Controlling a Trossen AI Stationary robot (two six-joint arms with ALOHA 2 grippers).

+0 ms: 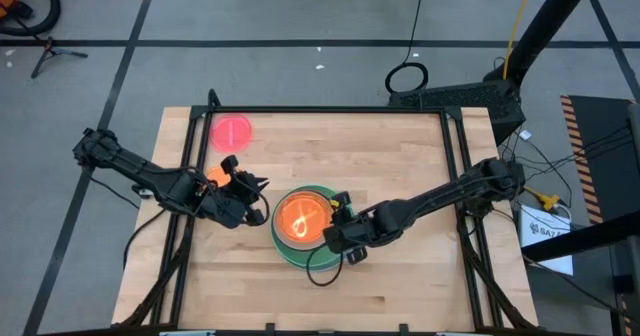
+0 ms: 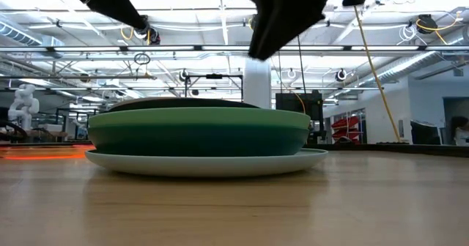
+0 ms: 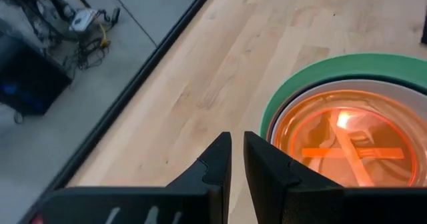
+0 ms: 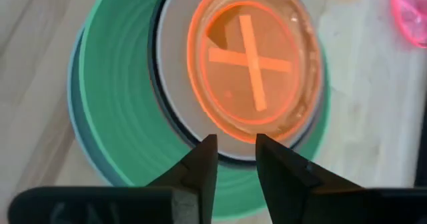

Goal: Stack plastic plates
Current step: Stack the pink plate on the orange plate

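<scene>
Most plates are seen already piled in one stack (image 1: 303, 226) at lower centre of the overhead frame, an orange plate (image 1: 301, 217) on top. Two are left out: a pink plate (image 1: 232, 131) at upper left, and a second orange plate (image 1: 211, 183) partly hidden under the left arm. Left gripper (image 1: 257, 200), just left of the stack, is nearly closed and holds nothing. Right gripper (image 1: 340, 216), at the stack's right rim, is slightly parted and empty. No readable writing is seen.
</scene>
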